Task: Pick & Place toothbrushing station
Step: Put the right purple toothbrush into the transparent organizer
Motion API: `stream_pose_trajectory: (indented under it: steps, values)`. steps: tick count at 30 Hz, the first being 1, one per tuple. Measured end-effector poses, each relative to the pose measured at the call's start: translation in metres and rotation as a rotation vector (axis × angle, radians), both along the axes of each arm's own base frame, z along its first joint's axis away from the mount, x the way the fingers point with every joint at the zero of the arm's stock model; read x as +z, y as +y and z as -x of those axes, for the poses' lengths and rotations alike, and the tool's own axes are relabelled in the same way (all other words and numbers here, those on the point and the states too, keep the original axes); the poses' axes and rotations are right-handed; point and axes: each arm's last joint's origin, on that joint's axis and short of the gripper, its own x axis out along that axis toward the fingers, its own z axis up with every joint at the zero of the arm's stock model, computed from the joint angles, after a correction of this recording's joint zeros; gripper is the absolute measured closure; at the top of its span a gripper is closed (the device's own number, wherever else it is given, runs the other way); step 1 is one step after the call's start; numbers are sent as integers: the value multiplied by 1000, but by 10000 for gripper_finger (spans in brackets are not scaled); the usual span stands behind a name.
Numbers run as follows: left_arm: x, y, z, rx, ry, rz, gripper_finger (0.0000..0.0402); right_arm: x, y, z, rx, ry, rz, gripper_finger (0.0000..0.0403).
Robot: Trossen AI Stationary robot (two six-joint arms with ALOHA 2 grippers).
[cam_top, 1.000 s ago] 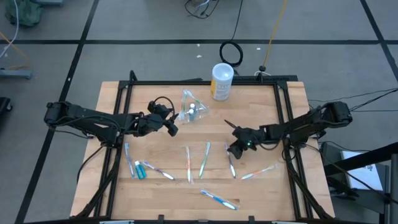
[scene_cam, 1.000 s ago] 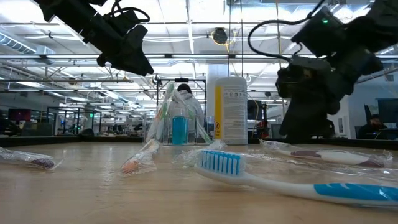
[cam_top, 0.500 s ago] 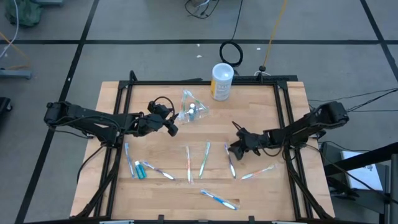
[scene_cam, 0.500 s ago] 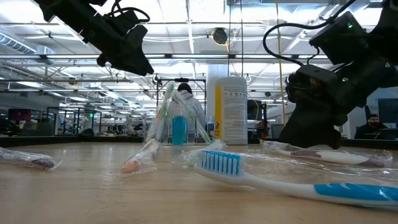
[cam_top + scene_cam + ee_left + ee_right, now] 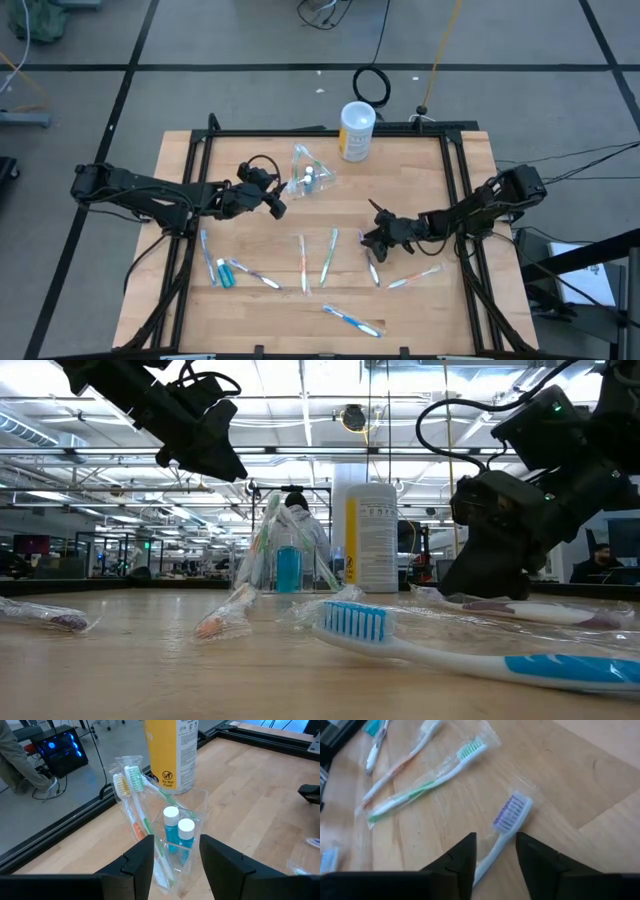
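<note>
Purple toothbrush between right gripper fingers, spread, not yet pinching; left gripper released, clear holder at 12 o'clock.

The table is showing pale, smooth wood with a matt grain, framed by dark metal rails. The holder is looking like clear glossy plastic, and the brushes are lying in crinkled, shiny clear wrap. The purple-bristled brush is showing a smooth plastic handle. The canister is wearing a yellow printed label. The fingers are looking matt black.
</note>
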Motion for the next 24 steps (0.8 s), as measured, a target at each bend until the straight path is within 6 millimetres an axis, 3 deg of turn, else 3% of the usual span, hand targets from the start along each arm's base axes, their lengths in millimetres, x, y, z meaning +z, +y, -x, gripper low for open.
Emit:
stream_pose_trajectory:
  steps: [9, 12, 19, 24]
  values:
    - [0, 0, 0, 0, 0, 0, 240, 5, -1, -8, 92, -16, 35, 383]
    - [0, 0, 0, 0, 1, -1, 240, 13, -5, -18, 143, -81, 55, 398]
    - [0, 0, 0, 0, -2, -1, 240, 69, -31, -53, 110, -456, 358, 402]
    - [1, 1, 0, 3, -4, -2, 240, 118, -54, -72, -10, -683, 792, 402]
